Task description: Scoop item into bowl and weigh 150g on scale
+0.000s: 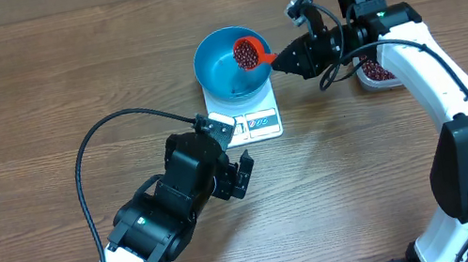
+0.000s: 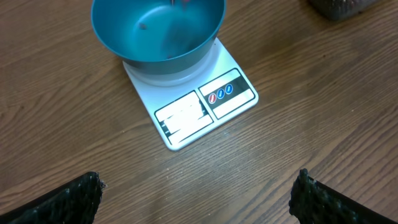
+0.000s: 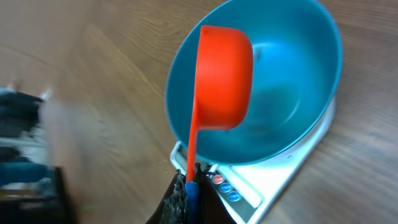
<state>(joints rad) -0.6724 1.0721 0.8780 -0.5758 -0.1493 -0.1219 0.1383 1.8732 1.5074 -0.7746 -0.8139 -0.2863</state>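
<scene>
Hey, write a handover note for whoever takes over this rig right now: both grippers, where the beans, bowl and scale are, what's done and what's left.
Left gripper: open, holding nothing, over the table in front of the white scale.
Right gripper: shut on the handle of the red scoop, which is over the blue bowl and loaded with beans.
The bowl sits on the scale, with no heap visible inside. The clear tub with more beans is by the right arm.
Done: scoop filled and brought to the bowl.
Left: tip it in and repeat up to the target weight. The display is unreadable here.
</scene>
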